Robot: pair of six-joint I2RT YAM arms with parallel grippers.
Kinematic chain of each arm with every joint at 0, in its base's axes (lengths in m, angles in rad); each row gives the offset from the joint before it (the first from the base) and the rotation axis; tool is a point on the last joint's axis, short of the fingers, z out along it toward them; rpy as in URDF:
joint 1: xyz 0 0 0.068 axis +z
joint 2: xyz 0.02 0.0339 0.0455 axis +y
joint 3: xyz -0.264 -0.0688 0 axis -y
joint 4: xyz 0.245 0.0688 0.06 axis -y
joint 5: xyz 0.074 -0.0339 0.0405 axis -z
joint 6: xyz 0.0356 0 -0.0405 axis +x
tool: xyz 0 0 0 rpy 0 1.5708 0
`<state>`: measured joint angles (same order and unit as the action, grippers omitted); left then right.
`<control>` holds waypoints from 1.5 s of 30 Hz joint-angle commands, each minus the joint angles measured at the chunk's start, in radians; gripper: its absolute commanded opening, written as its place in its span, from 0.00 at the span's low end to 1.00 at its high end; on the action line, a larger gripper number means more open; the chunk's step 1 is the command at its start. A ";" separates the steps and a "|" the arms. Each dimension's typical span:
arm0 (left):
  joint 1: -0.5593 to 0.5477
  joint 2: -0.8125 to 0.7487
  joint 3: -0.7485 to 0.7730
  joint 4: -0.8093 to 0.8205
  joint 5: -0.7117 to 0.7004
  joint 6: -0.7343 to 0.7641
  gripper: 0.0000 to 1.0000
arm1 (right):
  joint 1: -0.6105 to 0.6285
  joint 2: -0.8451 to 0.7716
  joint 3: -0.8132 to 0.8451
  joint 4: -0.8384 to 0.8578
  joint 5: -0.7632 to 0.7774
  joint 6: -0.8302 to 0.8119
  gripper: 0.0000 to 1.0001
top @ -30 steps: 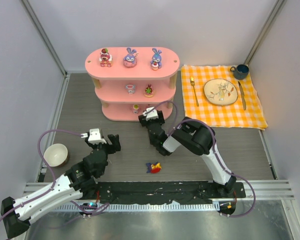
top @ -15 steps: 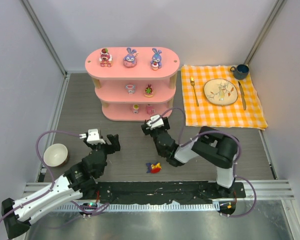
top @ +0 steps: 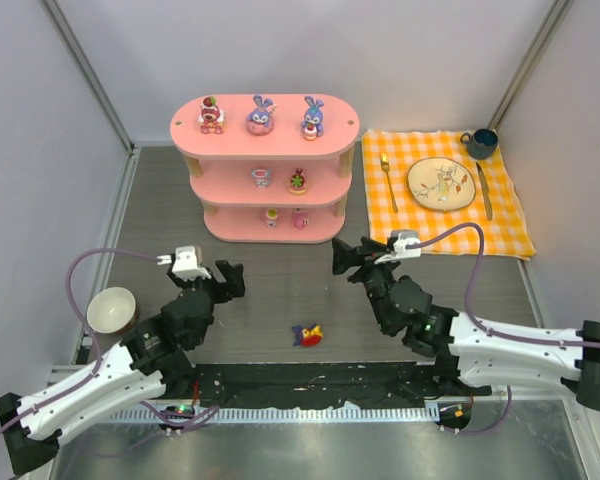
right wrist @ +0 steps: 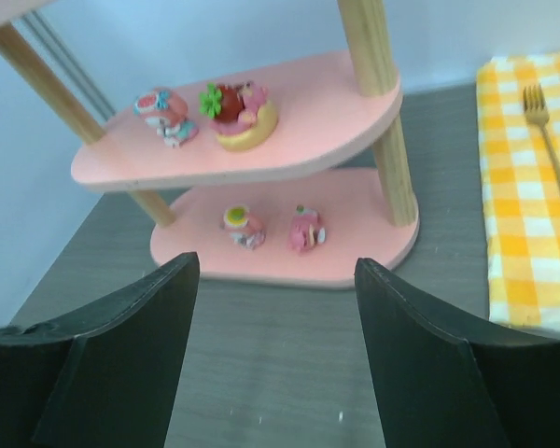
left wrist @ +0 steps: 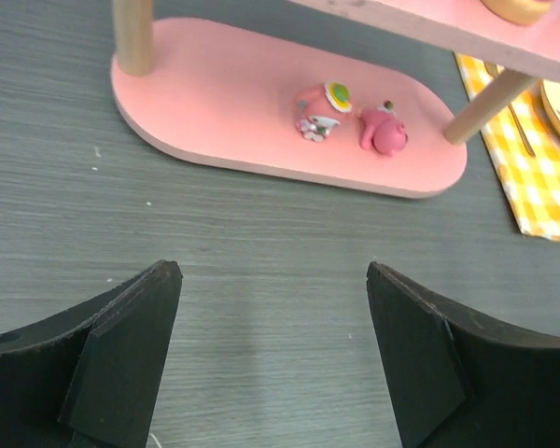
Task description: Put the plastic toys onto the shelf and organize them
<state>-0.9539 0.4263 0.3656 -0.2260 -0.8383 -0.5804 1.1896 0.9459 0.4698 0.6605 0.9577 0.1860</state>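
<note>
The pink shelf [top: 265, 128] stands at the back centre. Three plastic toys line its top board: a pink bear [top: 211, 115] and two blue-purple bunnies [top: 260, 116]. Two toys [right wrist: 235, 110] sit on the middle tier and two small pink ones [left wrist: 383, 129] on the bottom tier [left wrist: 215, 103]. A red-yellow-purple toy [top: 307, 334] lies on the table between the arms. My left gripper [top: 230, 280] [left wrist: 273, 271] hangs open and empty over bare table, left of that toy. My right gripper [top: 345, 258] [right wrist: 275, 261] is open and empty, facing the shelf [right wrist: 336, 121] from its front right.
A white bowl [top: 110, 308] sits at the left edge beside my left arm. At the back right, an orange checked cloth [top: 420, 215] carries a plate [top: 441, 184], fork [top: 388, 180], knife [top: 484, 190] and blue mug [top: 480, 143]. Walls close in both sides.
My right gripper has pulled back from the shelf's bottom tier and swung right, leaving a pink toy standing there. The left gripper has opened a little wider.
</note>
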 commanded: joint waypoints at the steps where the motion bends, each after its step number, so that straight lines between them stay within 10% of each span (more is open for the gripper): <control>1: 0.001 0.074 0.062 -0.064 0.145 -0.070 0.86 | 0.010 -0.122 0.046 -0.654 -0.068 0.438 0.73; 6: -0.061 0.195 0.101 -0.137 0.219 -0.186 0.86 | 0.016 -0.208 0.038 -0.900 -0.123 0.596 0.74; 16: -0.520 0.549 0.191 -0.141 0.004 -0.429 0.86 | 0.015 -0.194 0.032 -0.990 -0.324 0.678 0.66; 30: -0.628 0.592 0.154 -0.142 -0.044 -0.653 0.84 | 0.015 0.022 -0.040 -0.710 -0.649 0.526 0.60; 45: -0.640 0.496 0.115 -0.207 -0.084 -0.714 0.81 | 0.005 0.300 0.075 -0.628 -0.570 0.457 0.55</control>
<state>-1.5890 0.9527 0.4862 -0.4007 -0.8536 -1.2568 1.2003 1.1564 0.4591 0.0109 0.3431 0.6765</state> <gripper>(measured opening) 0.816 0.577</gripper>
